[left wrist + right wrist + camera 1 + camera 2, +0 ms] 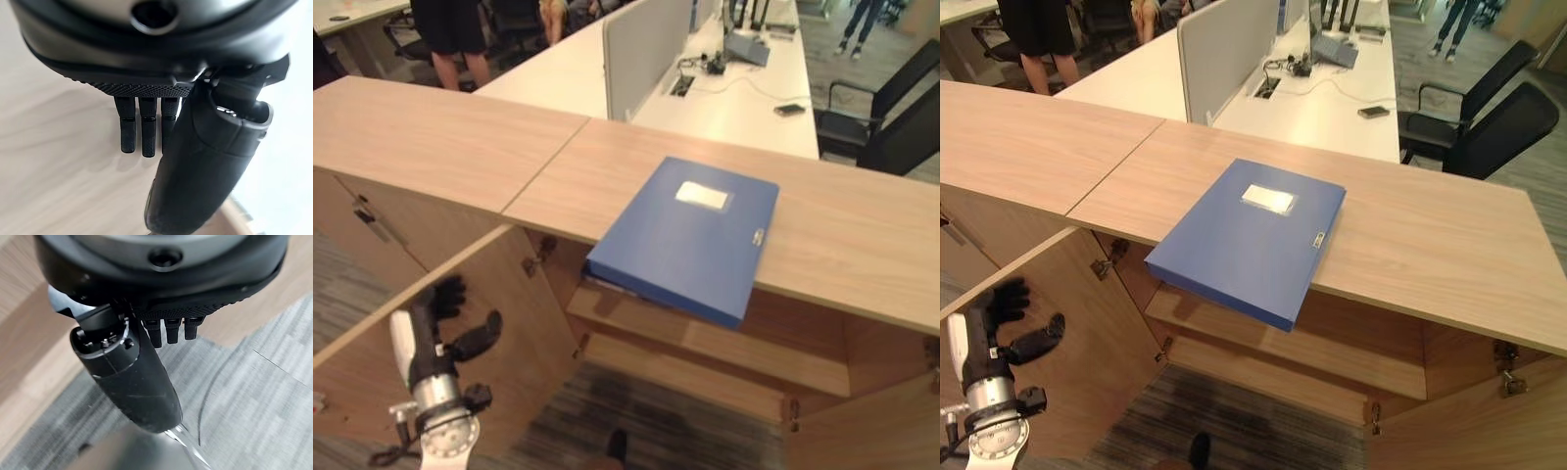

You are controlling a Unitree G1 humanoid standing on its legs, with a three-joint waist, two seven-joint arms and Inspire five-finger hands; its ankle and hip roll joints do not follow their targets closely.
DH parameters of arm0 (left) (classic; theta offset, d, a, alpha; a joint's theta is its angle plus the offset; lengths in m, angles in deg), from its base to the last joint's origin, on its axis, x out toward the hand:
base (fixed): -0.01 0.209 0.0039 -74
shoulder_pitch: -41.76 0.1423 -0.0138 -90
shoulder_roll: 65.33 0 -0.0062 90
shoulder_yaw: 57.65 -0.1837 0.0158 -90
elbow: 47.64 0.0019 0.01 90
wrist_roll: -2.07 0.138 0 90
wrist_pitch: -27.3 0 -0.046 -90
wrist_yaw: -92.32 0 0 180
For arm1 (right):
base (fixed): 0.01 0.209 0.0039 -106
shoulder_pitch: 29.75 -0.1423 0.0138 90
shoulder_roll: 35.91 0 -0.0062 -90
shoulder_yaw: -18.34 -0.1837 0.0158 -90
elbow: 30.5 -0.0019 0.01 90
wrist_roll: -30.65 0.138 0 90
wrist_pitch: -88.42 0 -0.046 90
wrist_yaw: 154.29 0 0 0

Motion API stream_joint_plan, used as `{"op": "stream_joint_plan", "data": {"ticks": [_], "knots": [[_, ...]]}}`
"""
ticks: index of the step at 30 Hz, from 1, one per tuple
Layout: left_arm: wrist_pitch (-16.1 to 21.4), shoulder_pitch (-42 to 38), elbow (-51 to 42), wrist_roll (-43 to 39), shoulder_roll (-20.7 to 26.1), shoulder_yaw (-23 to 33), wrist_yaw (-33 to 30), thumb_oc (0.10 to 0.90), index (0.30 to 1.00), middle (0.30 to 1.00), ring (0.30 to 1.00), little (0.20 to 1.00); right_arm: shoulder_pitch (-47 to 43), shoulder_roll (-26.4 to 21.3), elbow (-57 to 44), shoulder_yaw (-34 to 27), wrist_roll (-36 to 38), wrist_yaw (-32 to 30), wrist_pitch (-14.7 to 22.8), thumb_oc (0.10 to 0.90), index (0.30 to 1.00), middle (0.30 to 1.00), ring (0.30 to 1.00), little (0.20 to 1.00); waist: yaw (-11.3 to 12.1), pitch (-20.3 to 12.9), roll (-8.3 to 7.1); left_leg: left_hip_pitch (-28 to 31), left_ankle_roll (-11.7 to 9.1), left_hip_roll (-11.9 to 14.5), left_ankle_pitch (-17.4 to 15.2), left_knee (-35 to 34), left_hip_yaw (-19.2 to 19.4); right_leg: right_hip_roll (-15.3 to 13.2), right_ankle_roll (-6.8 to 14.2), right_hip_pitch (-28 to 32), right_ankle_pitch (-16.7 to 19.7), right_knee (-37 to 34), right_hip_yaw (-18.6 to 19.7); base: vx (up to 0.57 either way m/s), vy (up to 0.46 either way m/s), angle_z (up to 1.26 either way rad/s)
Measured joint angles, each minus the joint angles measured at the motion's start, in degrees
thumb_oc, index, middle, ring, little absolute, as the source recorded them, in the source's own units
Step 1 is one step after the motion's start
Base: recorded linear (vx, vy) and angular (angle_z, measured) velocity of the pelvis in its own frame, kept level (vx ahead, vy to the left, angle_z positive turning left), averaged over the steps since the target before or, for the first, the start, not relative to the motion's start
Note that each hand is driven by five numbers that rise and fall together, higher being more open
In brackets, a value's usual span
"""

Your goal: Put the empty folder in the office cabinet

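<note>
cabinet top point(862, 245): wooden | blue folder point(680, 235) flat on it, near corner overhanging front edge

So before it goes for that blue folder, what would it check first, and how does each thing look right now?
1. Cabinet door open: ok.
2. Shelf below the top has room: ok in the part that shows.
3. Blue folder reachable: ok, it lies on the cabinet top, one corner overhanging the edge.
4. Left hand free: ok, open beside the door.
5. Right hand free: ok, holding nothing, near the floor.
6. Folder empty: cannot tell, it is closed.
</note>
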Motion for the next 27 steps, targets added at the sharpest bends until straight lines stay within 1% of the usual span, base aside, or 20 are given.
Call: {"op": "stream_joint_plan", "data": {"ticks": [1, 2, 3, 5, 8, 12, 13, 15, 17, 18, 20, 23, 27], "knots": [[0.13, -0.66, -2.46, 2.93, 2.05, 0.13, -0.77, 0.800, 0.900, 0.900, 0.900, 0.900, -0.61, 0.00, 0.32, -0.05, 0.01, -0.19, 0.04, 0.800, 0.900, 0.900, 0.900, 0.900, -0.14, 0.02, 0.07, 0.54, -0.04, -0.09, -0.24, -0.04, 0.11, -0.17, 0.07, 0.43, -0.06, -0.01, 0.10, 0.00, 0.000, 0.00], [0.30, -0.94, -3.10, 4.05, 2.93, 0.31, -0.98, 0.800, 0.900, 0.900, 0.900, 0.900, -0.62, -0.03, 0.34, -0.02, 0.00, -0.23, 0.03, 0.800, 0.900, 0.900, 0.900, 0.900, -0.14, 0.01, 0.13, 0.76, -0.10, -0.12, -0.43, -0.04, 0.21, -0.23, 0.22, 0.62, -0.16, -0.01, 0.15, 0.04, 0.015, -0.07], [0.75, -1.46, -5.06, 6.25, 5.49, 0.60, -1.73, 0.800, 0.900, 0.900, 0.900, 0.900, -0.61, -0.04, 0.55, -0.04, 0.00, -0.37, 0.21, 0.800, 0.900, 0.900, 0.900, 0.900, -0.17, 0.01, 0.23, 1.23, -0.25, -0.17, -0.72, -0.05, 0.46, -0.32, 0.33, 0.95, -0.31, -0.01, 0.46, 0.01, 0.006, -0.08], [2.18, -1.49, -7.65, 8.14, 7.97, 0.79, -1.80, 0.800, 0.900, 0.900, 0.900, 0.900, -0.50, -0.14, 0.66, 0.01, 0.00, -0.36, 0.29, 0.800, 0.900, 0.900, 0.900, 0.900, -0.21, -0.23, 0.44, 1.74, -0.34, -0.24, -0.98, -0.05, 0.98, -0.49, 0.46, 1.30, -0.40, -0.01, 0.89, 0.01, 0.009, -0.10], [4.20, -1.40, -9.12, 8.67, 8.95, 0.52, -1.26, 0.800, 0.900, 0.900, 0.900, 0.900, -0.46, -0.37, 0.67, 0.03, -0.01, -0.37, 0.37, 0.800, 0.900, 0.900, 0.900, 0.900, -0.35, -0.74, 0.77, 1.81, -0.30, -0.29, -1.02, -0.23, 1.22, -0.60, 0.50, 1.25, -0.36, -0.01, 1.14, -0.01, 0.008, -0.05], [5.49, -0.17, -10.97, 8.57, 11.61, -0.66, 3.09, 0.800, 0.900, 0.900, 0.900, 0.900, 0.06, -0.55, 0.64, -0.01, -0.01, -0.28, 0.62, 0.800, 0.900, 0.900, 0.900, 0.900, -0.46, -1.52, 0.98, 1.83, -0.15, -0.28, -0.90, -0.21, 1.26, -0.60, 0.24, 1.22, -0.18, -0.01, 1.19, -0.01, 0.002, 0.00], [5.76, 1.35, -12.45, 8.04, 14.21, -0.92, 4.97, 0.800, 0.900, 0.900, 0.900, 0.900, 0.33, -0.55, 0.64, -0.12, -0.01, -0.20, 0.77, 0.800, 0.900, 0.900, 0.900, 0.900, -0.48, -1.77, 0.93, 1.87, 0.04, -0.26, -0.79, -0.21, 1.36, -0.60, 0.06, 1.22, -0.06, -0.01, 1.32, 0.00, 0.000, 0.00], [7.03, 2.00, -13.51, 8.02, 16.43, -1.42, 6.69, 0.800, 0.900, 0.900, 0.900, 0.900, 0.48, -0.70, 0.67, -0.23, -0.01, -0.09, 0.77, 0.800, 0.900, 0.900, 0.900, 0.900, -0.42, -2.04, 1.07, 1.89, 0.09, -0.28, -0.77, -0.19, 1.38, -0.62, 0.06, 1.24, -0.06, -0.01, 1.35, 0.00, 0.000, 0.00], [8.48, 3.77, -15.87, 7.90, 19.79, -1.62, 9.06, 0.800, 0.900, 0.900, 0.900, 0.900, 0.58, -0.94, 0.67, -0.27, -0.08, -0.03, 0.76, 0.800, 0.900, 0.900, 0.900, 0.900, -0.46, -2.42, 1.42, 2.06, 0.13, -0.27, -0.74, -0.19, 1.46, -0.61, 0.08, 1.38, -0.04, 0.00, 1.47, -0.02, 0.003, -0.01], [9.57, 3.99, -16.13, 7.88, 20.03, -1.66, 9.95, 0.800, 0.900, 0.900, 0.900, 0.900, 0.66, -1.12, 0.67, -0.31, -0.10, 0.08, 0.73, 0.800, 0.900, 0.900, 0.900, 0.900, -0.34, -2.75, 1.72, 2.13, 0.12, -0.27, -0.75, -0.23, 1.44, -0.61, 0.10, 1.48, -0.04, -0.01, 1.47, -0.03, 0.005, -0.02], [10.25, 5.54, -16.35, 7.54, 21.01, -1.62, 10.25, 0.800, 0.900, 0.900, 0.900, 0.900, 0.76, -1.43, 0.67, -0.32, -0.69, 0.31, 0.72, 0.800, 0.900, 0.900, 0.900, 0.900, -0.41, -3.15, 2.09, 2.48, 0.04, -0.18, -0.79, -0.25, 1.62, -0.54, 0.08, 1.73, -0.03, -0.01, 1.71, -0.03, 0.007, -0.04], [10.33, 6.66, -16.35, 7.49, 21.00, -1.63, 11.88, 0.800, 0.900, 0.900, 0.900, 0.900, 0.90, -1.67, 0.70, -0.29, -1.04, 0.51, 0.64, 0.800, 0.900, 0.900, 0.900, 0.900, -0.41, -3.64, 2.48, 2.51, -0.21, -0.05, -0.89, -0.25, 1.55, -0.39, 0.28, 1.77, -0.16, -0.01, 1.70, 0.00, 0.000, 0.00], [10.34, 7.85, -16.79, 7.00, 21.04, -1.42, 12.88, 0.800, 0.900, 0.900, 0.900, 0.900, 0.97, -1.88, 0.76, -0.26, -1.24, 1.42, 0.58, 0.800, 0.900, 0.900, 0.900, 0.900, -0.19, -3.73, 2.59, 2.51, -0.37, 0.07, -0.80, -0.26, 1.28, -0.21, 0.27, 1.90, -0.15, -0.01, 1.54, -0.02, 0.000, 0.02]]}}
